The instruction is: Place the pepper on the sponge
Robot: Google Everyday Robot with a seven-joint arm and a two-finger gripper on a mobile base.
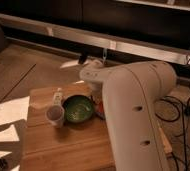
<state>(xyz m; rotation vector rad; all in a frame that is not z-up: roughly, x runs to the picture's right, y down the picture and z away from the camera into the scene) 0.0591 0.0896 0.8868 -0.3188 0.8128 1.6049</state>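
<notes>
hand (98, 100) low at the right rim of green bowl (78, 109) on wooden surface (63, 145). grip impossible to tell, masked by arm. pale mug (55, 115) left of bowl.

Wood table (63, 145), glossy bowl (78, 109); hand hidden behind smooth plastic arm (138, 110).

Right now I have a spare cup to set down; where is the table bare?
Bare wood: the near part of the table, this side of the cup and green bowl, and the left strip beside the pale bottle. Crowded: right of the bowl, where the gripper hangs by the pepper.
</notes>
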